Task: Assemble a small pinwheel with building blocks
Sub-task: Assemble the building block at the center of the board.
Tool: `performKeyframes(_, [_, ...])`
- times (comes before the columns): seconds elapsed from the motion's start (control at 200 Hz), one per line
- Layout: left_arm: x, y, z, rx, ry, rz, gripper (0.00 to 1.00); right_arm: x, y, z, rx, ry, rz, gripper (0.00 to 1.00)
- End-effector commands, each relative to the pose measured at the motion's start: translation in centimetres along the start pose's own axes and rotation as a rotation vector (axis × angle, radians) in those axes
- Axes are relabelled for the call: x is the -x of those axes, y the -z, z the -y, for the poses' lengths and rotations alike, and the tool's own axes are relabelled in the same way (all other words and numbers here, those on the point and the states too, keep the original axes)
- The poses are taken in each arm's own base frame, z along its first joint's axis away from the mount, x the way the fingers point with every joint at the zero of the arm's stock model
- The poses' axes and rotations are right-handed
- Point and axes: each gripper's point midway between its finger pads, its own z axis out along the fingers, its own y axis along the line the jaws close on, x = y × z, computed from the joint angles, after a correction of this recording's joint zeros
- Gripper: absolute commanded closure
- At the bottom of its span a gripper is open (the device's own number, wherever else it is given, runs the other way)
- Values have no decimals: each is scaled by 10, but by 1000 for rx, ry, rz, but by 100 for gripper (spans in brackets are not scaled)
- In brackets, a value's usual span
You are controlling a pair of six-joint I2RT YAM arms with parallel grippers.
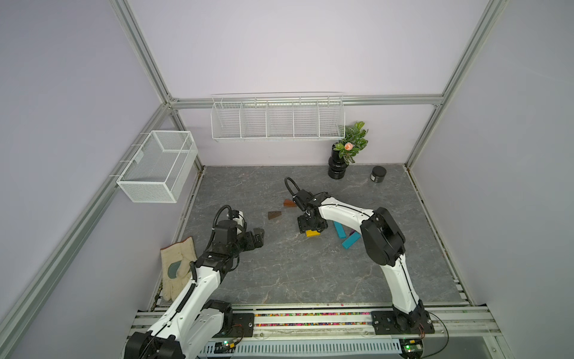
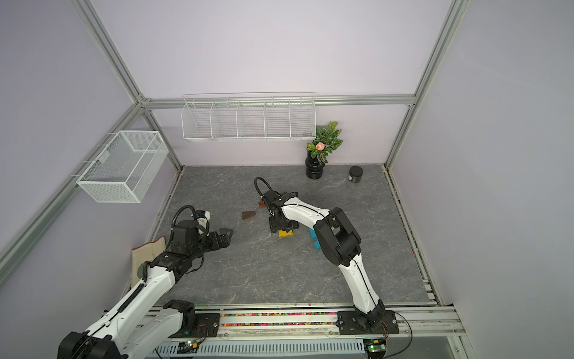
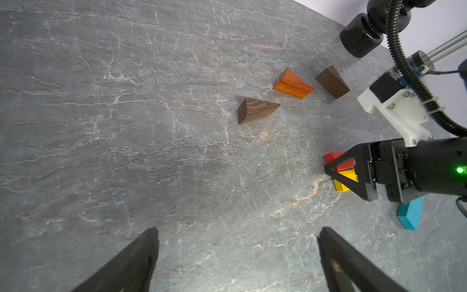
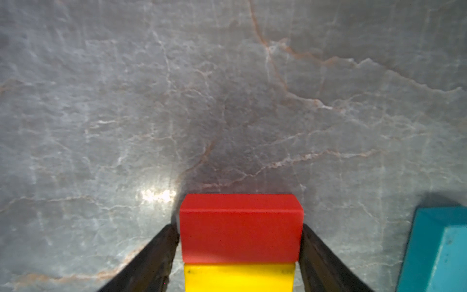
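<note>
Right arm bends to mid-frame, right gripper [image 1: 310, 229] pointing down. Its jaws hug the red block [image 4: 240, 227] beside the yellow block [image 4: 238, 276]; whether they clamp it, I cannot tell. Left gripper [image 3: 237, 235] hovers with jaws wide apart, empty. Only the left wrist view shows the far dark wedge [image 3: 332, 81].

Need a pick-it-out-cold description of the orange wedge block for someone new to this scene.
Start on the grey marble tabletop, mid-table at the red block and yellow block. Just past them toward the back wall lie three wooden wedges, apart from each other. The orange wedge is the middle one: bright orange-red, unlike the grained brown wedge and the darker brown wedge beside it.
</note>
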Motion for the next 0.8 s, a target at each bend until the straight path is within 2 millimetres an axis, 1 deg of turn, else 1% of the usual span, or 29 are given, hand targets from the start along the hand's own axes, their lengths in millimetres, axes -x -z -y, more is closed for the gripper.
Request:
performKeyframes(0.0, [-1, -1, 0, 1, 10, 1, 0, -3, -6, 6, -30, 3, -26, 26])
performKeyframes(0.225, [-1, -1, 0, 1, 9, 2, 0, -4, -7, 6, -26, 1, -30, 31])
performKeyframes(0.4, [-1, -1, 0, 1, 10, 3, 0, -5, -7, 5, -27, 1, -32, 32])
performKeyframes(0.45, [-1, -1, 0, 1, 8, 4, 0, -4, -6, 6, -29, -2, -29, 30])
performKeyframes(0.505, [-1, -1, 0, 2, 9, 3, 0, -3, -4, 6, -28, -1, -23, 25])
performKeyframes(0.57, [-1, -1, 0, 4, 9, 4, 0, 2, 4, 6, -26, -4, -5, 20])
performKeyframes(0.71, [0, 0, 0, 6, 10, 7, 0, 14, 35, 5, -2, -1, 60, 17])
performKeyframes(0.795, [0, 0, -1, 7, 11, 8, 0, 11, 50, 3, 10, 9, 79, 17])
